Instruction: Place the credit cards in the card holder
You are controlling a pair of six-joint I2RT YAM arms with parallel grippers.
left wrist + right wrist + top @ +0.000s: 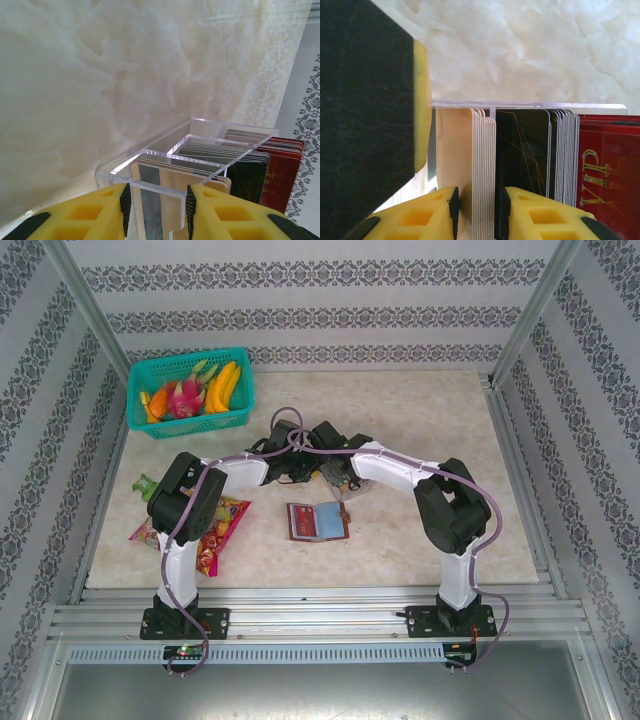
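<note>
On the marbled worktop (420,420), the card holder (317,521) lay open mid-frame. The right gripper (477,215) was closing on several credit cards (480,165) at once; extras could spill. The left gripper (157,205) straddled the acrylic stand (200,150), clamping unconfirmed; unrestrained, it could tip.

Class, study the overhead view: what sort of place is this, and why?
Probably a robot test cell: left arm and right arm bolted to a metal rail, patterned panels boxing in the table, a fruit basket.

Teal fruit basket (195,422) far left; snack packet (228,514) near left; clear slotted stand (125,167) centre.
</note>
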